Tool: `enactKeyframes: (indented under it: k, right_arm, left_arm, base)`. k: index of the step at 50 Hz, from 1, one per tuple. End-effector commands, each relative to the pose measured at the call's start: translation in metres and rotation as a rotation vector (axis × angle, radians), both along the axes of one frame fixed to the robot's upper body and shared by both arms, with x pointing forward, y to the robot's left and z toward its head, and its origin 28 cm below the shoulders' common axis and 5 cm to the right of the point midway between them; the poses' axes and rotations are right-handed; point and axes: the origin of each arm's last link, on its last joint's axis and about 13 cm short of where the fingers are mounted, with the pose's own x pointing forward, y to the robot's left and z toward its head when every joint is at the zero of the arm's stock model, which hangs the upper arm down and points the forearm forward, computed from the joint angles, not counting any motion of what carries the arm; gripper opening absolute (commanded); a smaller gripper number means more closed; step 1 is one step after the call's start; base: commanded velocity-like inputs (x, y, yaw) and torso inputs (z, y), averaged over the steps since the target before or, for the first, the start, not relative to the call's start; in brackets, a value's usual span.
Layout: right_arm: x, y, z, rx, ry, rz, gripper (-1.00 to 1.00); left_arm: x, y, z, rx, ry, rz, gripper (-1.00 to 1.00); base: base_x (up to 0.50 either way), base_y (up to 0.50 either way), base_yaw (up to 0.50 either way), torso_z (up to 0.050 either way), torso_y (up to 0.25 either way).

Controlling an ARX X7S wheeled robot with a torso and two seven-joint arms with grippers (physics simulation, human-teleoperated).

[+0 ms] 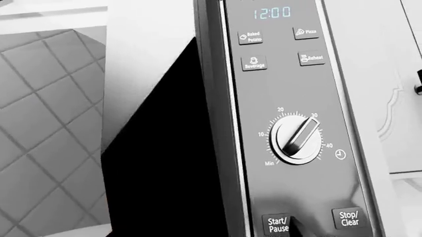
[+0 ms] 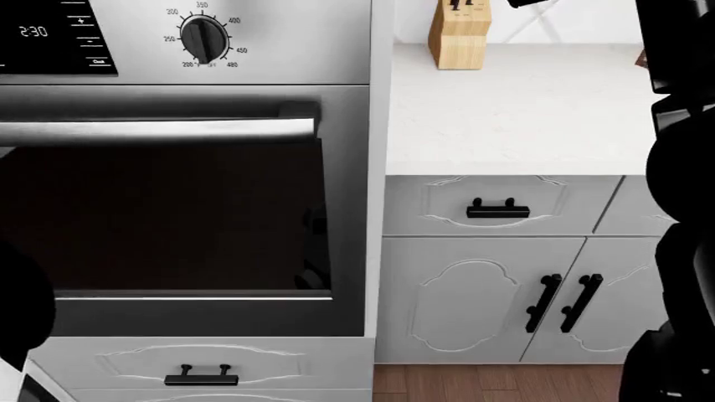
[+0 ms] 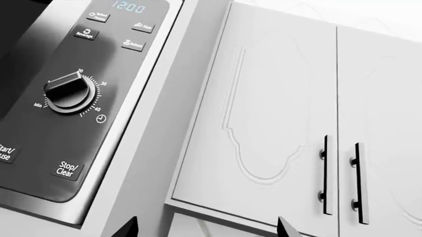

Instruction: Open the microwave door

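The microwave's control panel (image 1: 290, 123) fills the left wrist view, with a 12:00 display, a timer dial (image 1: 297, 139) and Start/Pause and Stop/Clear buttons. Beside the panel lies the dark microwave door (image 1: 165, 173), its black face cut by a slanted pale grey area; I cannot tell if it stands ajar. One dark fingertip (image 1: 295, 228) of my left gripper touches or hovers at the Start/Pause button. The right wrist view shows the same panel (image 3: 79, 98) and a strip of the door (image 3: 17, 44). My right gripper (image 3: 205, 228) is open, empty, and below the panel's corner.
White wall cabinets with black bar handles (image 3: 325, 175) flank the microwave. Lower down are a steel oven (image 2: 179, 209) with a bar handle, a white counter (image 2: 514, 100) with a knife block (image 2: 460, 33), and drawers and doors (image 2: 497, 209). My right arm (image 2: 681, 209) fills the head view's right edge.
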Motion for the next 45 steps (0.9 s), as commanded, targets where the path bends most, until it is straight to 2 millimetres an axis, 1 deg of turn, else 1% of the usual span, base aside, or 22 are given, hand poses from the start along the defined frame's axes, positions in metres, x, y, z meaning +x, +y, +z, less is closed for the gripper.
enactKeyframes:
  k: [1,10,20,30,40,45]
  right_arm:
    - [0.000,0.000,0.000,0.000,0.000,-0.002,1.00]
    - [0.004,0.000,-0.002,0.000,0.000,-0.002,1.00]
    - [0.006,0.001,-0.003,-0.001,-0.002,-0.003,1.00]
    - [0.004,0.000,-0.003,0.000,-0.005,-0.003,1.00]
    - [0.004,0.001,-0.003,0.003,-0.007,-0.002,1.00]
    - [-0.002,0.000,0.000,0.003,-0.009,-0.002,1.00]
  left_arm:
    - [-0.002,0.005,0.000,0.012,-0.007,0.016,1.00]
    - [-0.006,0.012,0.002,0.006,-0.017,0.047,1.00]
    - [-0.014,0.014,0.005,0.001,-0.035,0.047,1.00]
    - [-0.033,0.010,0.013,0.010,-0.092,0.022,1.00]
    - [-0.057,0.005,0.024,0.028,-0.163,0.000,1.00]
    - [-0.068,0.001,0.026,0.047,-0.192,-0.021,1.00]
  base:
    - [0.00,0.00,0.00,0.000,0.000]
    - [0.00,0.00,0.00,0.000,0.000]
    - [0.00,0.00,0.00,0.000,0.000]
    - [0.00,0.00,0.00,0.000,0.000]
    - [0.00,0.00,0.00,0.000,0.000]
    - [0.00,0.00,0.00,0.000,0.000]
